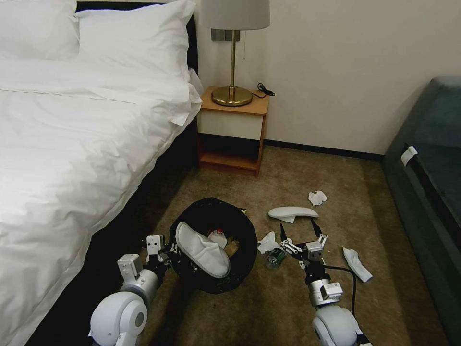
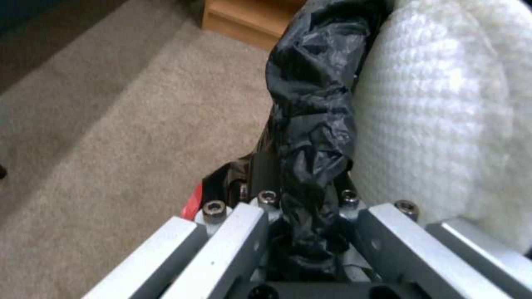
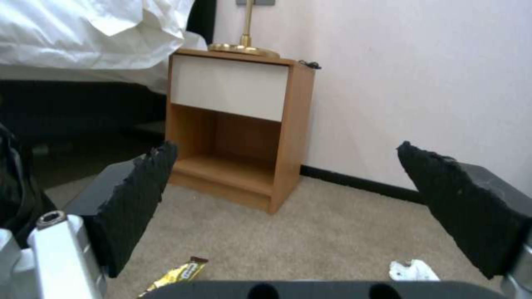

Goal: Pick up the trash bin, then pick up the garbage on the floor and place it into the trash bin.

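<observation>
Right gripper [image 1: 300, 231] open, slipper [image 1: 293, 212] just beyond; left gripper [image 2: 310, 232] prob. clamping bin [image 1: 242, 230] rim.

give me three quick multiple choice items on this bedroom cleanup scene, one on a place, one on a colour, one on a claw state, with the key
1. Where is the second white slipper?
A. on the bed
B. on the carpet, right of the trash bin
C. on the nightstand

2. What colour is the bin's bag?
A. black
B. blue
C. white

3. How is the right claw?
A. shut on a tissue
B. shut on the bottle
C. open, holding nothing

Key: B, it lies on the floor past the right claw; A, black plastic lines the rim; C, its fingers stand wide apart, while the left claw grips the bag rim.
</observation>
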Controlling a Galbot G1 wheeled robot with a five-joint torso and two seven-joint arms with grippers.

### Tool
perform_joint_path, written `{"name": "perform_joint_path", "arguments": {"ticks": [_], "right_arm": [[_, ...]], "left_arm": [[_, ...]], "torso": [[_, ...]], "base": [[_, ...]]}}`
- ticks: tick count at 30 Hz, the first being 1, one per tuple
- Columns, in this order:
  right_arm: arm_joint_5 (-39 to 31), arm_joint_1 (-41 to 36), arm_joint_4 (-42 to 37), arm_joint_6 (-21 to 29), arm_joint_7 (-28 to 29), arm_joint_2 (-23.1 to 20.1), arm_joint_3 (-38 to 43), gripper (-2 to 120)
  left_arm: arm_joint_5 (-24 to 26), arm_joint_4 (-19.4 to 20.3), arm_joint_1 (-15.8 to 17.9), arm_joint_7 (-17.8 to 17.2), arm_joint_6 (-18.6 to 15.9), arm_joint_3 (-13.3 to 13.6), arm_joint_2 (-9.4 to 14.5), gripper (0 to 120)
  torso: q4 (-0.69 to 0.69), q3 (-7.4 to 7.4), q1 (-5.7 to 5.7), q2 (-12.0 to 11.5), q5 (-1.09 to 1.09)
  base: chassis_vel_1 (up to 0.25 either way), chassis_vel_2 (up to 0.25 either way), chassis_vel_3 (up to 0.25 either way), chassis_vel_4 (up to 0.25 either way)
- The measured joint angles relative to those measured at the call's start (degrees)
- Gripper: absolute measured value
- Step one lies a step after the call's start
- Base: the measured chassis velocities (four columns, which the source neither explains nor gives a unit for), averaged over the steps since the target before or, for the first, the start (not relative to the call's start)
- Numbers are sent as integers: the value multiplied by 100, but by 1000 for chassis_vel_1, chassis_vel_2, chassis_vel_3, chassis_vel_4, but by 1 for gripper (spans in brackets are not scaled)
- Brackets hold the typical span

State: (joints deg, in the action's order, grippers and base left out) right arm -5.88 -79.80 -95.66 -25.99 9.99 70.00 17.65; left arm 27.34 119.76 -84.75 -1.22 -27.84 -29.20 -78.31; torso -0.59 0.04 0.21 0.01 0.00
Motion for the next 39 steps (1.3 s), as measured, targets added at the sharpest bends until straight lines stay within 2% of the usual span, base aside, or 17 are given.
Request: {"name": "perform_joint_path", "arguments": {"ticks": [11,14,16,17,20,23,25,29,31,34,36,39], "right_arm": [[343,75,-176,123,761,19,-263,100],[346,95,-270,326,878,-125,-389,100],[57,115,-437,654,961,-235,-493,100],[57,115,-437,654,961,-235,-493,100],[-1039,218,-804,1392,1409,-489,-806,100],[-1402,245,-894,1579,1522,-548,-888,100],[-2372,301,-1168,2180,1946,-624,-1082,100],[-2858,321,-1347,2586,2221,-671,-1195,100],[-3350,321,-1536,3008,2571,-689,-1288,100],[-3664,318,-1644,3187,2795,-667,-1334,100],[-4007,306,-1812,3417,3178,-588,-1424,100],[-4097,287,-1876,3555,3370,-555,-1491,100]], "left_arm": [[-68,75,-67,26,9,-23,-22,2],[-86,100,-88,29,9,-39,-30,2],[-122,111,-111,38,10,-42,-59,2],[-122,111,-111,38,10,-42,-59,2],[-168,116,-135,52,18,-48,-87,2],[-180,117,-135,53,18,-53,-98,2],[-197,119,-140,53,18,-74,-118,2],[-198,119,-154,54,19,-98,-128,2],[-217,119,-157,64,18,-102,-132,2],[-228,117,-157,71,18,-101,-140,2],[-265,86,-152,75,18,-94,-175,2],[-300,52,-148,76,18,-73,-204,2]], "torso": [[1,3,4,-1,1],[0,1,2,0,0],[0,0,1,0,0],[0,0,1,0,0],[1,0,0,0,0],[1,0,0,0,0],[0,0,0,0,0],[1,0,1,0,0],[0,0,1,0,0],[0,0,0,0,0],[1,0,0,0,0],[1,0,0,0,0]], "base": [[-111,126,117,-125],[-9,18,4,-7],[0,0,0,0],[0,0,0,0],[0,0,0,0],[0,0,0,0],[0,0,0,0],[0,0,0,0],[0,0,0,0],[0,0,0,0],[0,0,0,0],[0,0,0,0]]}}
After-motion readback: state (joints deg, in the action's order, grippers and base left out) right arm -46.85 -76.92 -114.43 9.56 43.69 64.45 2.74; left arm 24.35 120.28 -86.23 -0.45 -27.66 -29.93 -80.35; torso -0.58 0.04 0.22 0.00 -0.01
